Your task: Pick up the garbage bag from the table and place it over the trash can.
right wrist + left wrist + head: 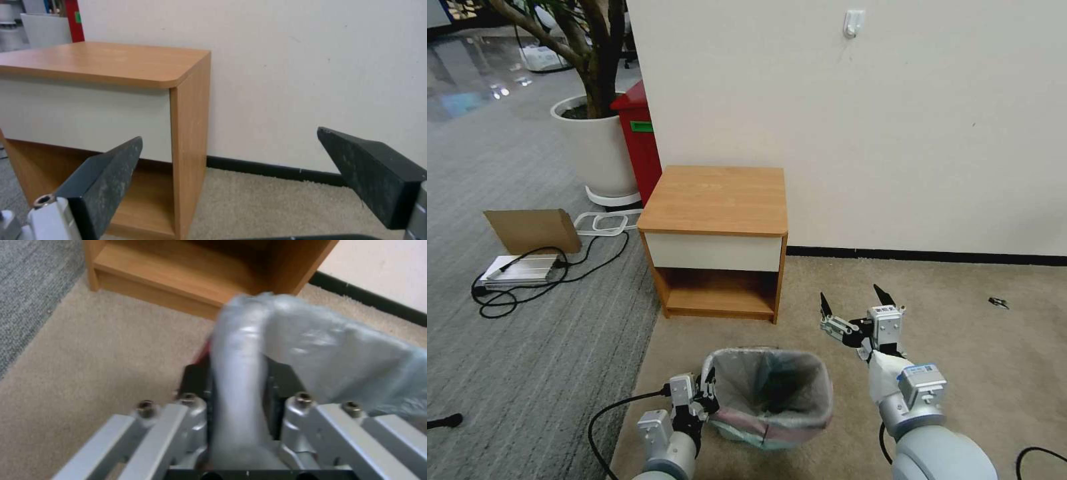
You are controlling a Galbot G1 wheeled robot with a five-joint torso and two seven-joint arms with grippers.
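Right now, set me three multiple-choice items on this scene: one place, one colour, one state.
1. Where is the garbage bag?
A. on the table
B. lining the trash can
C. on the shelf

2. What colour is the bag's rim band?
A. pink-red
B. blue
C. green

3. How is the right claw?
A. shut on the bag
B. open, holding nothing
C. shut on a cable

Answers: 1 B, it is folded over the can's rim, beside the left claw; 2 A, seen on the folded-over edge; 3 B, its fingers are spread in air.

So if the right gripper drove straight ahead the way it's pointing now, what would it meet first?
Probably the plain white wall, just beside the small orange-brown wooden nightstand. The open right gripper has the wall, the nightstand and beige carpet before it; depth is unclear.
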